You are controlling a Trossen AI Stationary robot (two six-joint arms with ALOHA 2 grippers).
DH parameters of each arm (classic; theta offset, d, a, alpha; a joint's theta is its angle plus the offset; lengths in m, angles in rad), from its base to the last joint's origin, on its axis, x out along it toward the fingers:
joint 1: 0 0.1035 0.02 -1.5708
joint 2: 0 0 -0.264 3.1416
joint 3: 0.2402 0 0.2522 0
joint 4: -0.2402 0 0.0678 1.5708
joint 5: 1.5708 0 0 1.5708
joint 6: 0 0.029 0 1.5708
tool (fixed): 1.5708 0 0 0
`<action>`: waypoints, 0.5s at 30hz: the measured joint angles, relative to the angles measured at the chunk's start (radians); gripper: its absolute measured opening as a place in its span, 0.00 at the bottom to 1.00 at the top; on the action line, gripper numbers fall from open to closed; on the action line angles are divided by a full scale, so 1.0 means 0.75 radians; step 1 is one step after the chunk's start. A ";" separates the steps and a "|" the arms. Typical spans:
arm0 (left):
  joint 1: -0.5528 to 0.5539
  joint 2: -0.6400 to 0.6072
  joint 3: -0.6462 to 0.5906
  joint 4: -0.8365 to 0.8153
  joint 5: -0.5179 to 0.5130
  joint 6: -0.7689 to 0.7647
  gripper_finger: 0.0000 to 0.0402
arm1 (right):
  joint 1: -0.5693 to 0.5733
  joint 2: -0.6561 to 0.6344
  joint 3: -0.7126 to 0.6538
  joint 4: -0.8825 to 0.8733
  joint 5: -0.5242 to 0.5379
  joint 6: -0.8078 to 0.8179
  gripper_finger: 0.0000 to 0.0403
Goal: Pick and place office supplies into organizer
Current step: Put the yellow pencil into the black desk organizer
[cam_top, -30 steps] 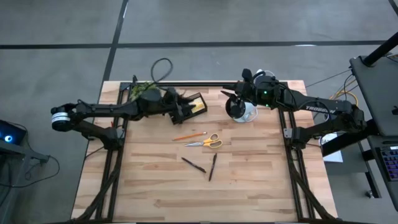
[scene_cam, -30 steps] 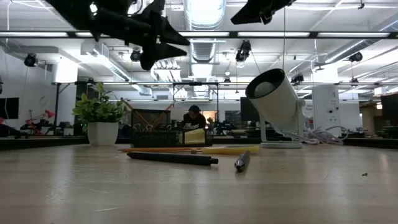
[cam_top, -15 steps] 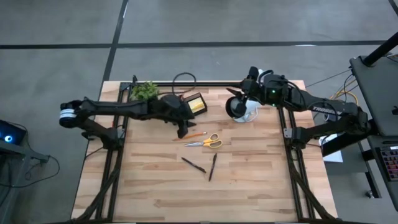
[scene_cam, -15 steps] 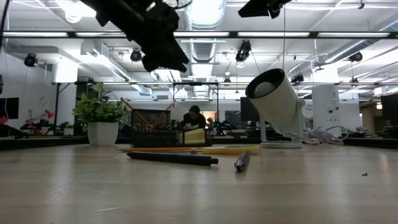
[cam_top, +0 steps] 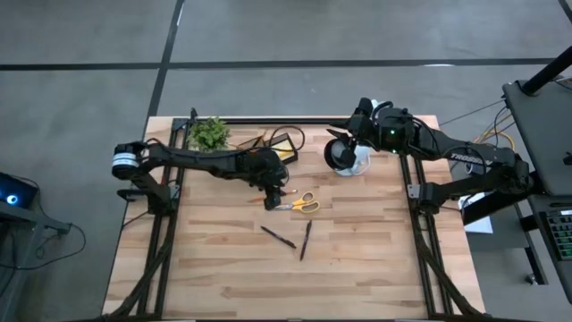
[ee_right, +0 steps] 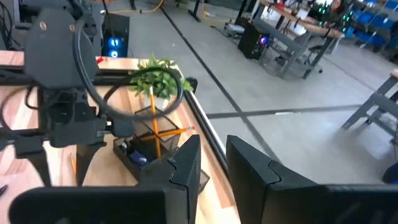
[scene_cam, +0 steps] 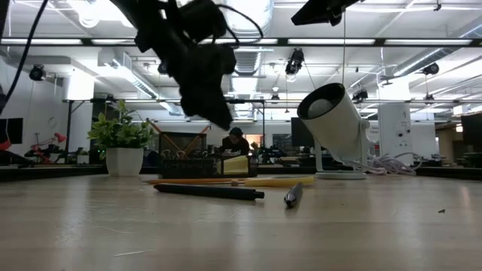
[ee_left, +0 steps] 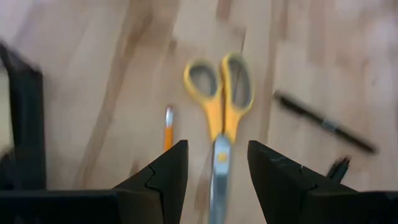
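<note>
The scissors with yellow-orange handles lie flat on the table, an orange pencil beside them; both show in the left wrist view, scissors and pencil. Two dark pens lie nearer the front. The black organizer stands at the back and holds a yellow sticky-note block and pencils. My left gripper is open and empty, in the air above the pencil and the scissors' blades. My right gripper is open and empty above the white lamp.
A white round lamp stands tilted on its base at the back right. A small green plant stands at the back left beside the organizer. A white coiled cable lies behind the lamp. The table's very front is bare wood.
My left gripper has gone from above the organizer toward the table's near edge and down, and now hangs over the pencil and scissors. The office supplies have stayed where they were.
</note>
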 joint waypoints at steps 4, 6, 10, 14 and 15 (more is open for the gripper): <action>0.000 0.040 -0.009 -0.116 0.000 0.009 0.37 | 0.000 -0.002 0.000 -0.035 -0.001 0.014 0.16; 0.000 0.060 -0.009 -0.133 0.000 0.014 0.37 | 0.000 -0.003 0.000 -0.044 -0.001 0.014 0.16; -0.003 0.114 -0.011 -0.145 -0.003 0.044 0.37 | 0.000 -0.003 0.000 -0.058 -0.001 0.014 0.16; -0.004 0.167 -0.013 -0.147 -0.008 0.042 0.37 | 0.000 -0.003 -0.001 -0.067 -0.002 0.014 0.16; -0.004 0.180 -0.014 -0.156 -0.011 0.039 0.37 | 0.000 -0.003 -0.001 -0.067 -0.002 0.014 0.16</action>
